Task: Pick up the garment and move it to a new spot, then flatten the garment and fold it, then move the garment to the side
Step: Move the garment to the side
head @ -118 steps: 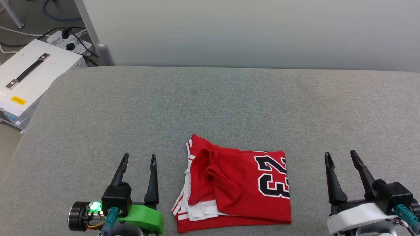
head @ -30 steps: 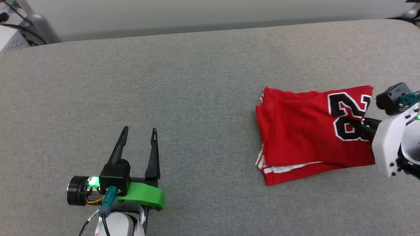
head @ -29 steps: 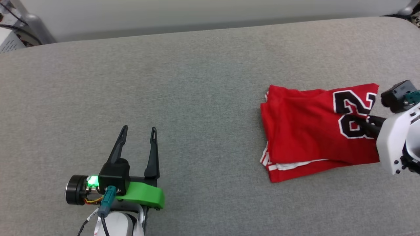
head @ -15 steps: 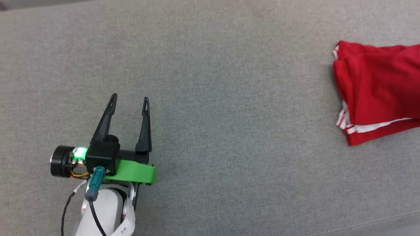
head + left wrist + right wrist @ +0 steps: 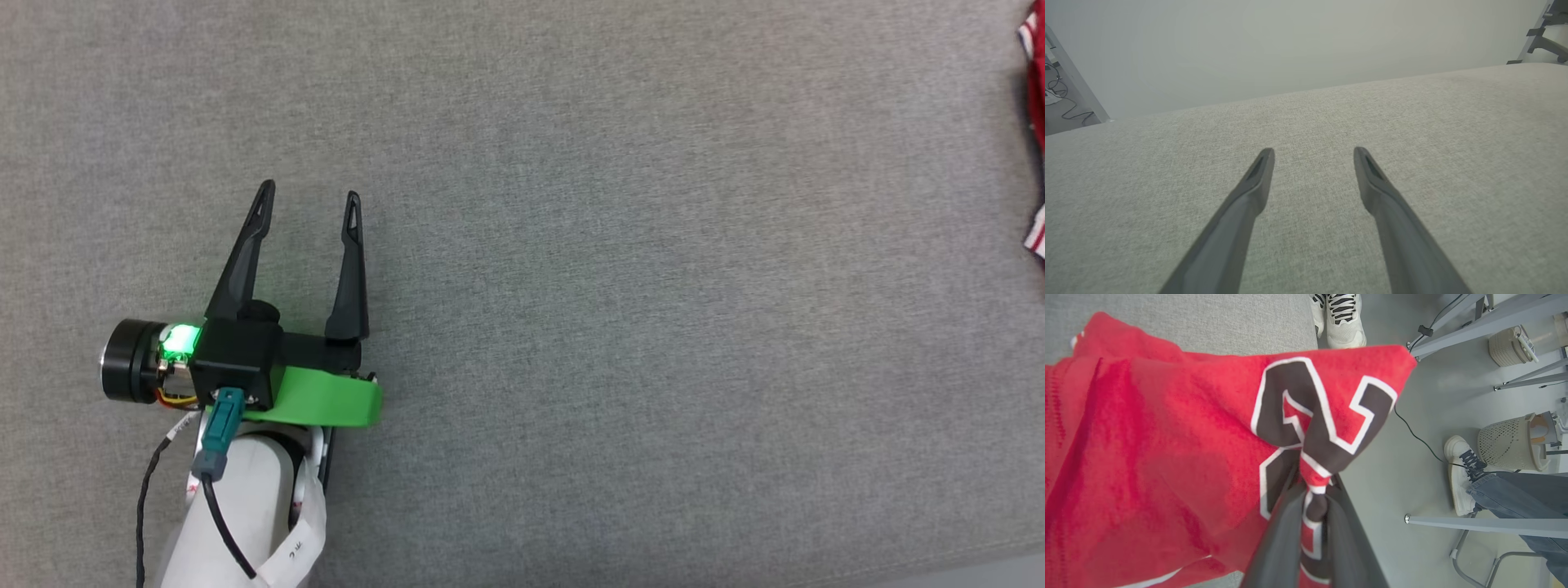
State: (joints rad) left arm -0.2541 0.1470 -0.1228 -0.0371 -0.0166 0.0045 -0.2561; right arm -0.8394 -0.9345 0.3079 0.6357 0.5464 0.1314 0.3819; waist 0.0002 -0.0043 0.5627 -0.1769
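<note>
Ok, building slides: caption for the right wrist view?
Right claw shut on the red garment, pinching its black numeral.

Counted one shirt [image 5: 1167, 437]. Two grippers: left gripper [image 5: 309, 190] and right gripper [image 5: 1314, 486], with two dark fingers [image 5: 1241, 212] on each. One grey padded surface [image 5: 653, 327]. On the floor were three white sneakers [image 5: 1345, 318], one leg in jeans [image 5: 1515, 498], two pale mesh baskets [image 5: 1508, 445] and one thin black cable [image 5: 1417, 437]. One green light [image 5: 181, 339] was lit on the left wrist. Grey metal bars [image 5: 1478, 524] near the baskets ran out of view; not counted.

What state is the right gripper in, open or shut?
Shut on the garment: the right gripper pinches a bunch of its red fabric at the printed number, jaws nearly together.
</note>
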